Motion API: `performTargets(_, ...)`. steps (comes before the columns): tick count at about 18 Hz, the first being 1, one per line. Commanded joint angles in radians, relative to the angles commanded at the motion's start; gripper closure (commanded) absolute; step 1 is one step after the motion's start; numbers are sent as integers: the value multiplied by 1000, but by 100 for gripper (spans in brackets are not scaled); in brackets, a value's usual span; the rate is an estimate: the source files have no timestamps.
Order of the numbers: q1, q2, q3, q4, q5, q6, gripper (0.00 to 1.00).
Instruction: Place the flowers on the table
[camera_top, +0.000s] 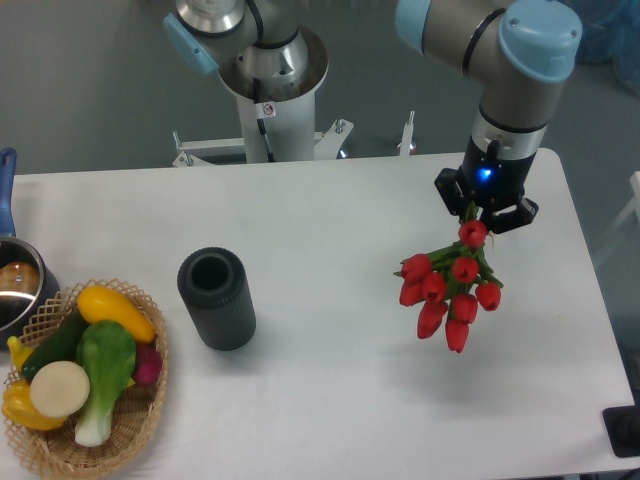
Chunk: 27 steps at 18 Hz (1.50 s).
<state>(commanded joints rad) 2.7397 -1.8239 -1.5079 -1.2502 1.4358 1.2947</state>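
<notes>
At the right of the frame, the gripper (485, 212) is clamped on the stems of a bunch of red flowers (449, 291), blooms hanging over the white table (330, 210). If released while tilted, I think the bunch could roll toward the right edge. A dark vase (216, 298) stands centre-left.

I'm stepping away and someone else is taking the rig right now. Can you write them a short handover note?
Gripper: shut on the stems of the bunch of red tulips, blooms hanging down, at the right side of the white table.
Whether the blooms touch the table cannot be told from this view.
Dark vase stands empty, left of centre; vegetable basket sits at the front left, with a pot behind it.
Done: flowers gripped and carried over open table.
Left: lower the bunch, open the gripper, withdraw.
</notes>
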Motion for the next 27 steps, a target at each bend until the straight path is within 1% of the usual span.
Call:
performTargets(4, -5, -5, -3, 5, 0, -5, 100)
performTargets(7, -14, -21, 0, 8, 2, -12, 100)
performTargets(12, -20, -35, -26, 15, 5, -14, 100)
performTargets(15, -31, -51, -28, 15, 15, -12, 91)
performTargets(16, -35, -54, -28, 15, 15, -14, 86)
performTargets(17, -38, -60, -28, 15, 17, -14, 83)
performTargets(19, -43, -66, -29, 15, 18, -14, 74)
performTargets(20, -43, -66, -31, 15, 17, -14, 64)
performTargets(22, -43, -63, -47, 17, 15, -14, 39)
performTargets(23, -43, -60, -55, 20, 14, -14, 29)
performTargets(24, -43, -58, -64, 32, 14, -14, 6)
performTargets(25, -43, -54, -81, 66, 14, -14, 0)
performTargets(27, -43, -43, -124, 156, 14, -14, 0)
